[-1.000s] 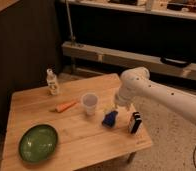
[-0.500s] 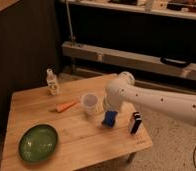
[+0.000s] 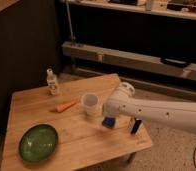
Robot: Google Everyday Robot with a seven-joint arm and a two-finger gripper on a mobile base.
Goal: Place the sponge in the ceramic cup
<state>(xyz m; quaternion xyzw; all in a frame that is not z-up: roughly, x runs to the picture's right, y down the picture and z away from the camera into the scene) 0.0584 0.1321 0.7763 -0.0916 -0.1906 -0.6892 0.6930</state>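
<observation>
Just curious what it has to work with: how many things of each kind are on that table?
ceramic cup: 1
sponge: 1
green bowl: 1
clear bottle: 1
carrot: 1
striped block: 1
Total: 6
The hand is above the sponge, beside the cup.

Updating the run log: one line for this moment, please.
step: pre-grasp | gripper: open, over sponge | sponge: on table, beside ceramic cup
</observation>
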